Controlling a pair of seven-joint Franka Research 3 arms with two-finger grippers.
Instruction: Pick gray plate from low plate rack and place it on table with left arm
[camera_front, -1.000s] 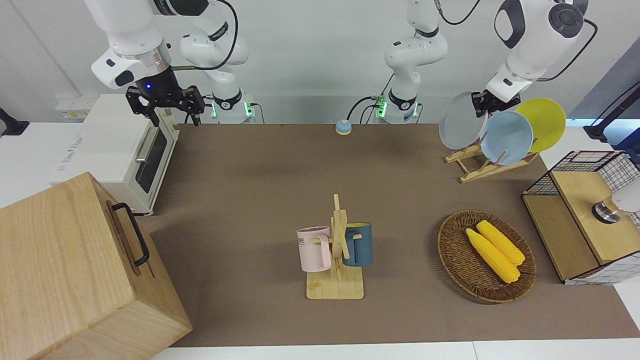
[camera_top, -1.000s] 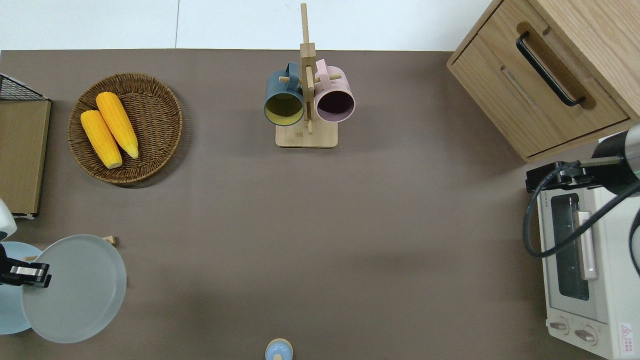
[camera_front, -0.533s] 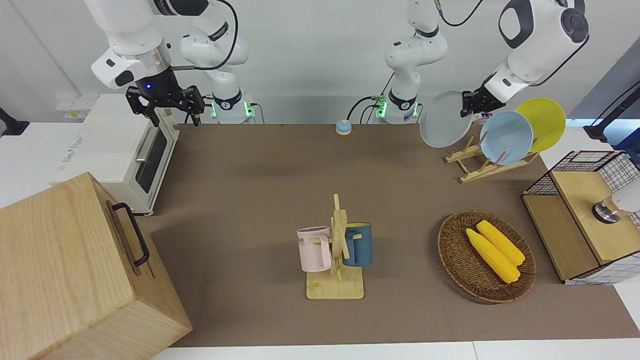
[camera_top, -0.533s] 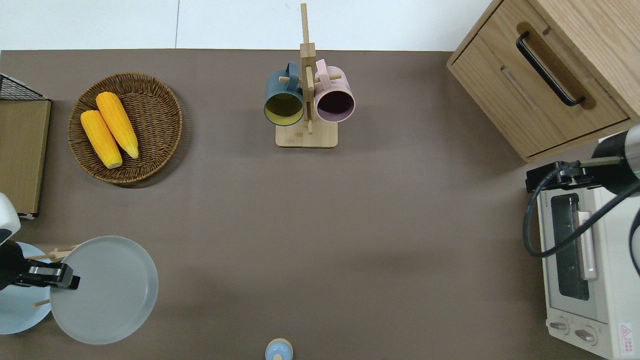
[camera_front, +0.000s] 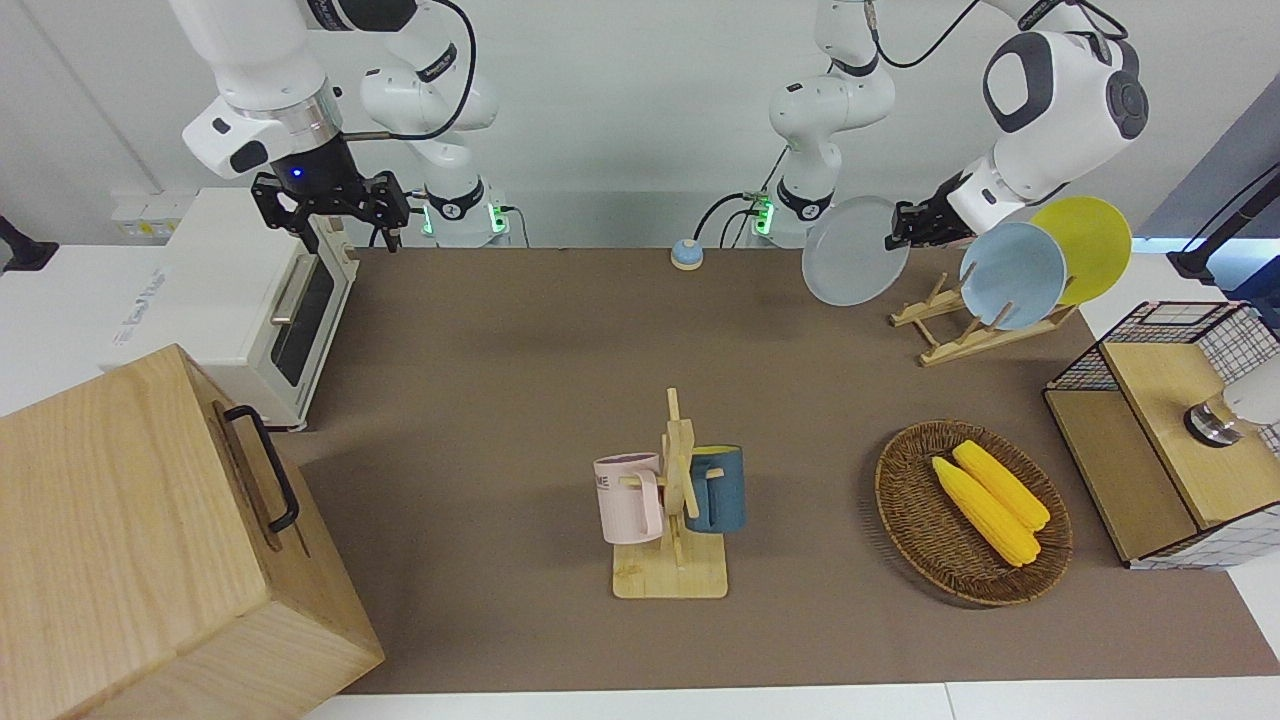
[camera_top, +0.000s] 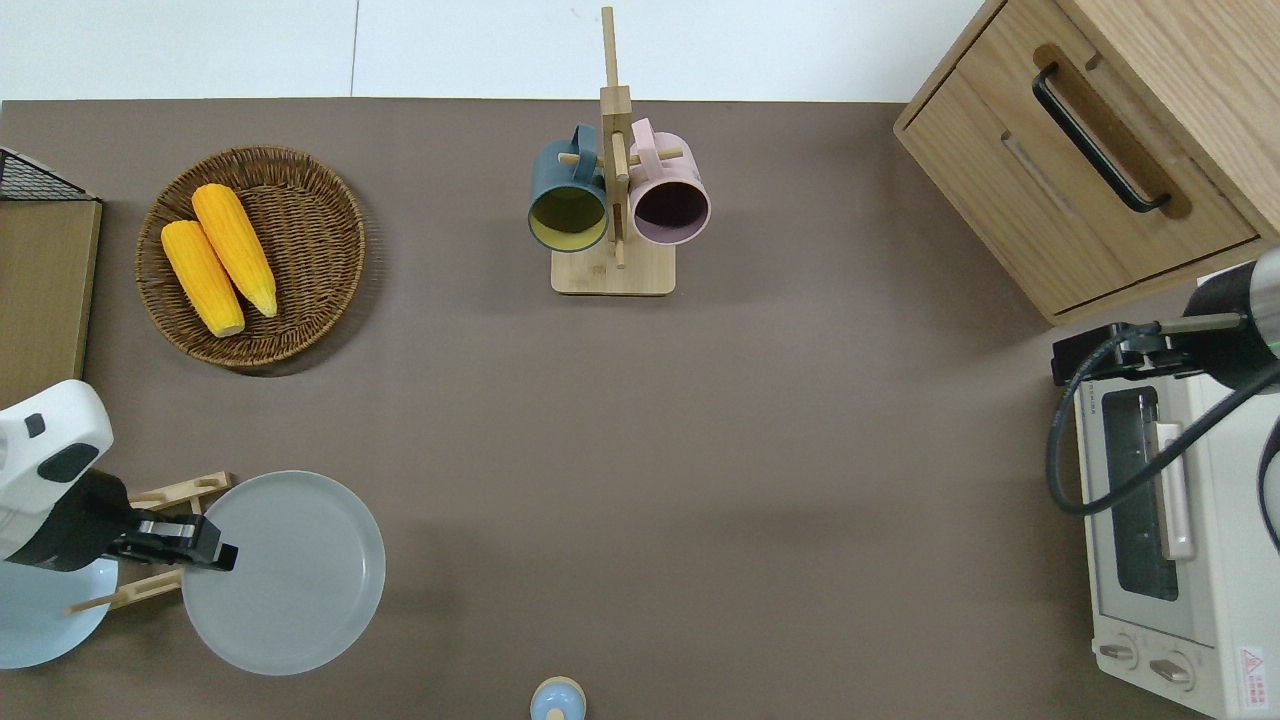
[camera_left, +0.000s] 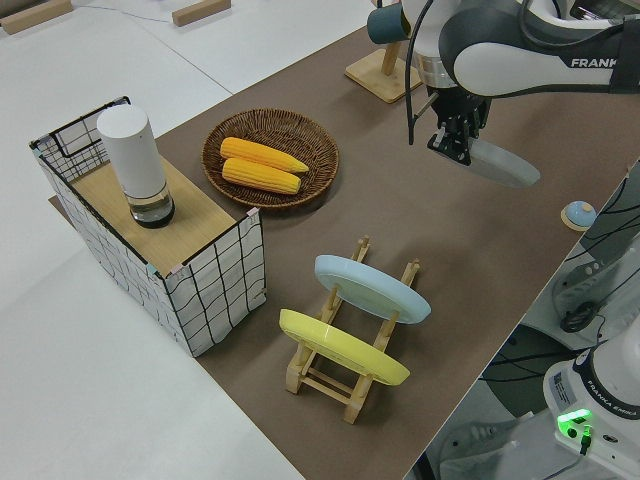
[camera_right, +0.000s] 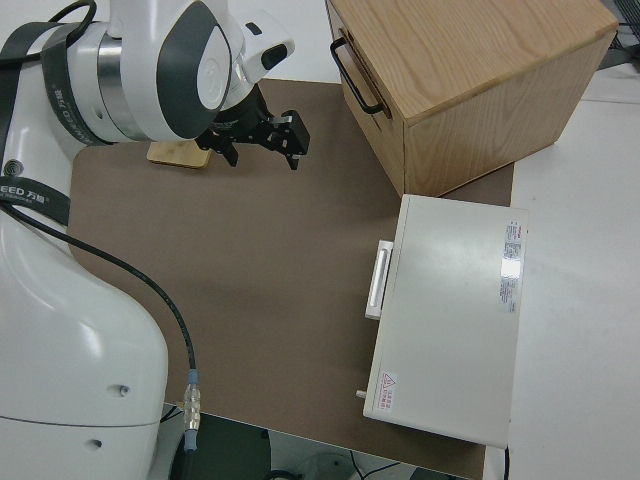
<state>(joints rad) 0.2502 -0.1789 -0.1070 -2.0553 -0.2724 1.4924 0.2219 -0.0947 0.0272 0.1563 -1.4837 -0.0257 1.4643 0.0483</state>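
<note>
Our left claw clamps the gray plate by its nine-o'clock rim; the plate hangs over bare worktop, clear of the low plate rack; setting down means straight descent.

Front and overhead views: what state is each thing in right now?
gray plate: off the rack, held in the air by its rim
left gripper: shut on the gray plate
low plate rack: holds the blue and yellow plates
right gripper: open, arm parked
mugs: hanging on stand
basket: holds two corn cobs
</note>
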